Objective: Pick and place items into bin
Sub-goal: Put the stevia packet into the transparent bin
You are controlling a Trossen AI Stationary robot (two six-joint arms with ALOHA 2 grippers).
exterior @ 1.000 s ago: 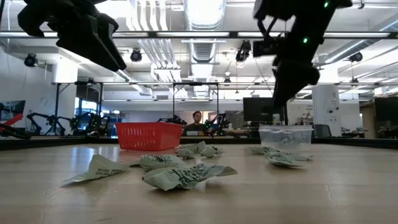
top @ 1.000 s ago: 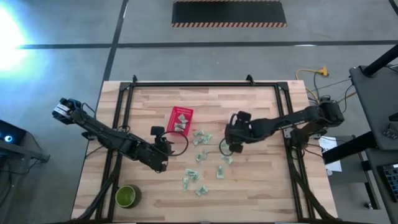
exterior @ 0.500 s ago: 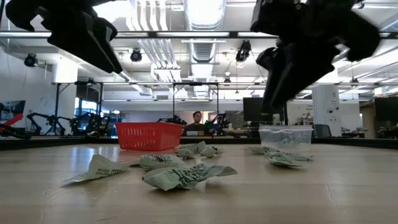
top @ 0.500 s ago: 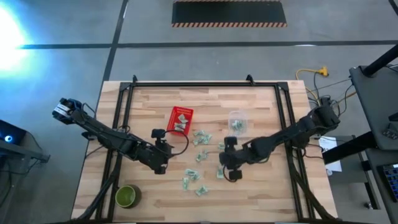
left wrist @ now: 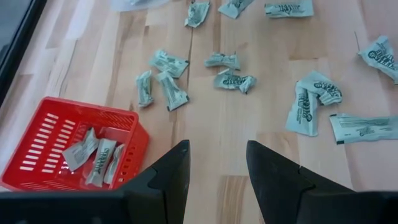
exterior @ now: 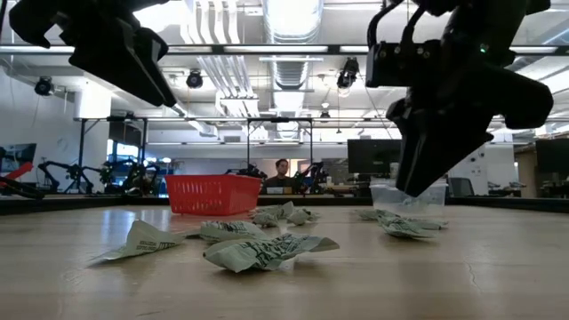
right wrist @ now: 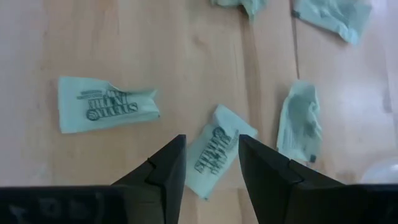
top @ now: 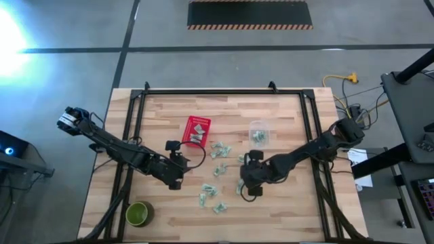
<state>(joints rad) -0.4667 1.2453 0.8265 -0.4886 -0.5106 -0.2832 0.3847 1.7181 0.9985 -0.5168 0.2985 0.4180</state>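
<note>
Packets (top: 218, 177) scattered mid-table, three more already in red basket (left wrist: 37, 149). My right hand (right wrist: 211, 163) low over one packet (right wrist: 214, 149), fingers apart, packet in gap between tips, nothing gripped. My left hand (left wrist: 217, 168) open, empty, hanging above bare wood beside basket, packets beyond it. Clear tub (top: 258, 132) near right arm, green bowl (top: 139, 214) at near-left corner; wide bare table (top: 271, 217) around pile. Packets pale green-white, crinkled, dark print.

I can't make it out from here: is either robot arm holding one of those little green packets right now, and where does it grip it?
Neither. The right gripper hangs open over a packet; the left gripper is open and empty too.
</note>
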